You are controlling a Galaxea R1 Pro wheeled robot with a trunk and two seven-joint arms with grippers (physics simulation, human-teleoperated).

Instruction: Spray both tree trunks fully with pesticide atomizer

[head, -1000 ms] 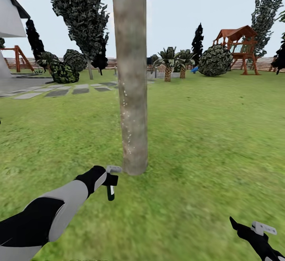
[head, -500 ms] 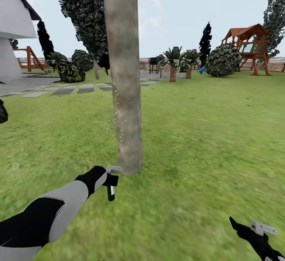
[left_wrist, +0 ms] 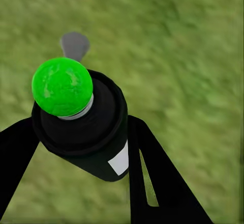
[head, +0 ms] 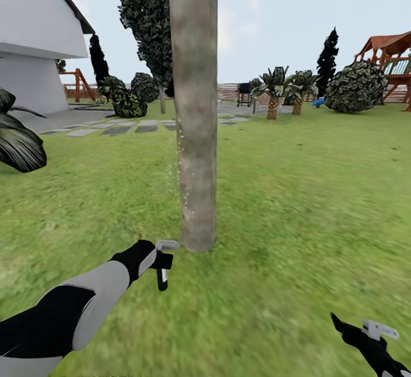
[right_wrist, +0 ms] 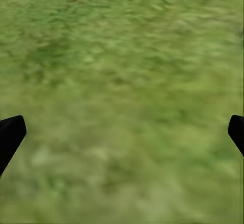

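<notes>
Grass, trunk, perhaps speckled, house

Thick mottled grey-brown tree trunk: rough, matt bark.
Dark atomizer can with green ball cap: smooth body, glossy cap.
Short green grass: matt.

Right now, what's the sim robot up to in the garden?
The left gripper is shut on the pesticide atomizer, held low beside the base of a tree trunk on the lawn. Pale specks of spray dot the trunk's left side. The right gripper is open over bare grass, holding nothing.
</notes>
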